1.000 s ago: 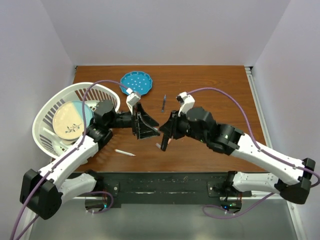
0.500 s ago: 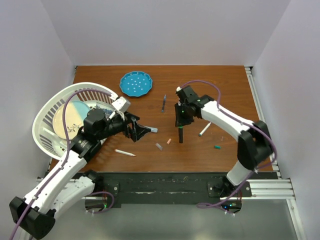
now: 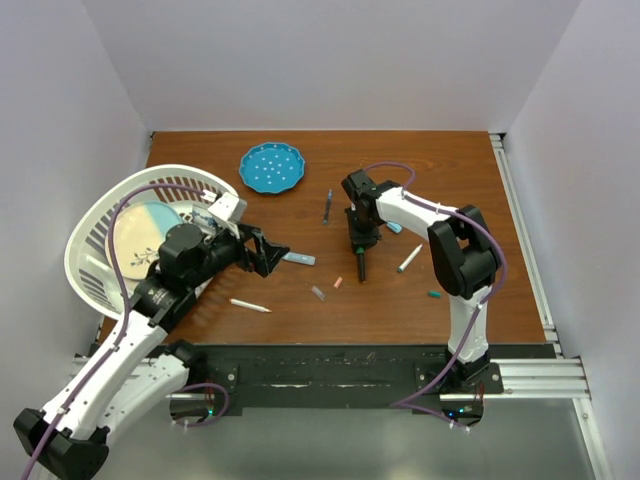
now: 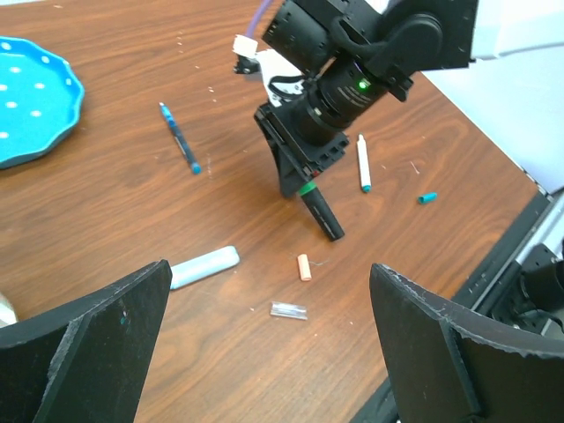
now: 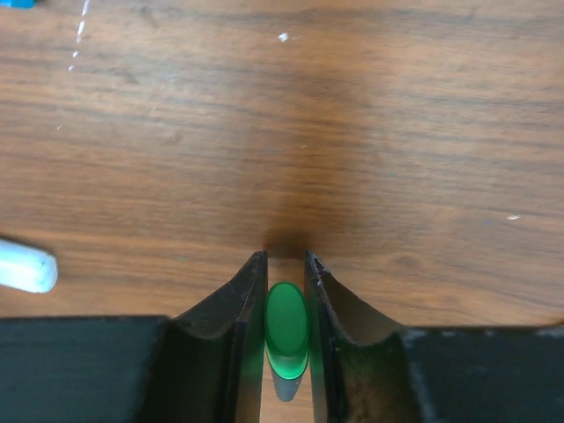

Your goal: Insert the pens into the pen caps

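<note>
My right gripper (image 3: 360, 243) is shut on a dark pen (image 3: 360, 268) with a green end (image 5: 286, 319). The pen stands tilted with its lower end on the table, and it also shows in the left wrist view (image 4: 321, 214). My left gripper (image 3: 270, 252) is open and empty, high over the table. A light blue pen (image 4: 204, 267) lies just ahead of it. A pink cap (image 4: 304, 266) and a grey cap (image 4: 289, 310) lie between its fingers (image 4: 84, 339) in the left wrist view. A teal cap (image 3: 435, 294) lies to the right.
A white pen (image 3: 250, 306) lies near the front, another white pen (image 3: 410, 259) right of the right gripper, and a blue pen (image 3: 327, 206) behind the middle. A blue dotted plate (image 3: 272, 167) sits at the back. A white basket (image 3: 95, 215) with a dish stands at the left.
The grippers have drawn apart from the middle. The light blue pen now lies on the table ahead of the open left gripper, which has pulled back left. The right arm has folded, still gripping the dark pen.
</note>
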Motion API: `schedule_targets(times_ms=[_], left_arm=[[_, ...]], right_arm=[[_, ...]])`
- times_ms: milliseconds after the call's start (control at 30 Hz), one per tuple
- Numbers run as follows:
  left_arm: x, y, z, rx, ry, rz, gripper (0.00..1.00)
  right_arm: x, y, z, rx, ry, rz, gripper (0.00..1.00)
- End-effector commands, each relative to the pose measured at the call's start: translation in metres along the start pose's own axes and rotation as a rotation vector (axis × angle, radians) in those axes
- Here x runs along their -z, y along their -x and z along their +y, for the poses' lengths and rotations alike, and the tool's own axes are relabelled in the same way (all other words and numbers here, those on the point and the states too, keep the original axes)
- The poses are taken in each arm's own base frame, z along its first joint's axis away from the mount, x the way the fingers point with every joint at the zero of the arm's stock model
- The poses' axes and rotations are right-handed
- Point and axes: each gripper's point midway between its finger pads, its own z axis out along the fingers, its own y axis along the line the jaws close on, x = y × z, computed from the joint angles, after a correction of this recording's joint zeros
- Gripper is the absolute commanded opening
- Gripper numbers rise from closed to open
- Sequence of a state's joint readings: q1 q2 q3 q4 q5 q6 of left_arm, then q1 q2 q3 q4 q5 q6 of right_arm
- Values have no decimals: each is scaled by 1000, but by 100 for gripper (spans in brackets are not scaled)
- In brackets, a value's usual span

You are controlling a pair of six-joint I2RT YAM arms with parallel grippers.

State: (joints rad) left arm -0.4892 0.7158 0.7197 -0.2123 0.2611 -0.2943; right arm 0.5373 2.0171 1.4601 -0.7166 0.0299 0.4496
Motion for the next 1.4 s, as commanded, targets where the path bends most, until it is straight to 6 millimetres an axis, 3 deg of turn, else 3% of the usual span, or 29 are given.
schedule_targets(times_ms=[0,100,233,400,633,800,1000,1200,1367], left_arm=[[4,8,10,-24,58,-42,100],[6,10,11,-24,69,-52,100],[7,11,13,-23,81,-58,100],[14,18,9,-40,71,-94,100],[31,36,10,-59,103,-187,99],[46,47,21,-55,184,-259,99],[57,54,30,-49,248,-299,99],[58,55,31,-48,255,-303,99],[58,54,31,-45,256,-304,98]], right_arm=[[7,12,-4,-4,-30,-49,34],[19,17,-3,11,-21,-69,44],[48,34,2,46,9,-145,49],[68,40,54,310,208,-240,50],[63,31,120,621,279,-297,55],[41,23,155,733,304,-276,60],[13,18,160,772,266,-239,61],[1,3,155,782,254,-217,59],[4,-10,152,790,216,-234,53]])
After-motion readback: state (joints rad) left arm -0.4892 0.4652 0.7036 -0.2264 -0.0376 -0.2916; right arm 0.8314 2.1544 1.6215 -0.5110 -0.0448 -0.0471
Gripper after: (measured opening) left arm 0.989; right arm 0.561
